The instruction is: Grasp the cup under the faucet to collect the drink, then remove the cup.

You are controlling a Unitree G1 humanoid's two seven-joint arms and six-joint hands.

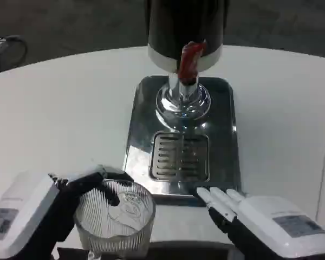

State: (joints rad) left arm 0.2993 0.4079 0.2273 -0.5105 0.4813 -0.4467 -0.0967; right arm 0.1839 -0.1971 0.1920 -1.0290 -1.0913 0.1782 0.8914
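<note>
Our left hand [59, 208] grips the cup [115, 216]; our right hand [244, 214] rests empty, fingers apart. The faucet [189, 59] sits well ahead: misjudging that reach spills drink onto the drip tray [180, 157].

cup [115, 219]: clear, ribbed | faucet [190, 58]: red | drip grille [179, 156]: slotted silver | table [59, 114]: white

We see a clear ribbed cup [116, 216] of glossy glass or plastic. The dispenser base [227, 141] is polished mirror-like metal with a slotted metal drip grate [180, 157]. The table [59, 114] is smooth matt white. The faucet lever [190, 58] looks like red plastic.
</note>
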